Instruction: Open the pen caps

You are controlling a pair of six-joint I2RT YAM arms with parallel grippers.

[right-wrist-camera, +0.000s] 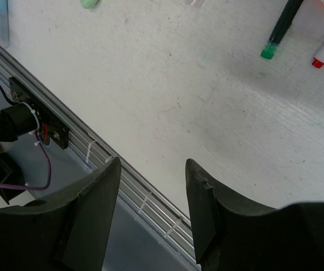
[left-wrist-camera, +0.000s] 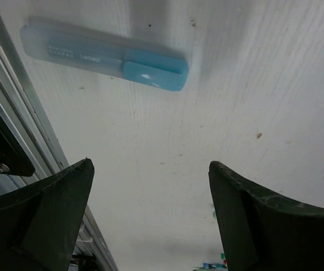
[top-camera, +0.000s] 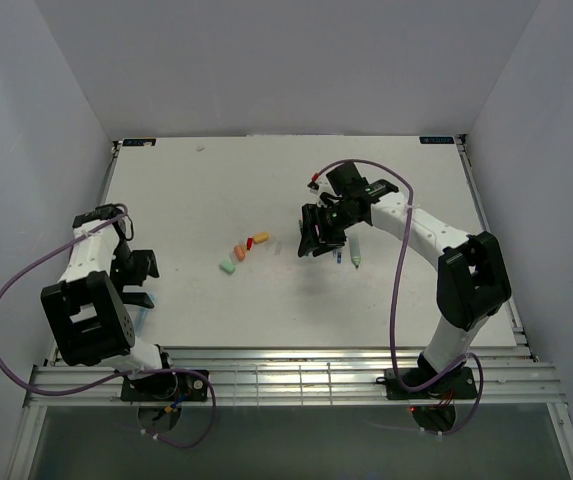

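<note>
Left wrist view | left jaws spread, empty | right jaws spread, empty | teal pen [left-wrist-camera: 102, 59] judged light, stiff, slick | best gripped mid-barrel, ends left free

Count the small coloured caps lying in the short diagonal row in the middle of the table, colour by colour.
Green cap: 1
Orange cap: 1
Red cap: 1
Yellow cap: 1
Total: 4

I look down on a white, lightly scuffed surface [top-camera: 206, 190]. Slatted metal rails [top-camera: 296, 378] line its six o'clock edge, and pale grey walls [top-camera: 286, 60] stand at nine, twelve and three.
</note>
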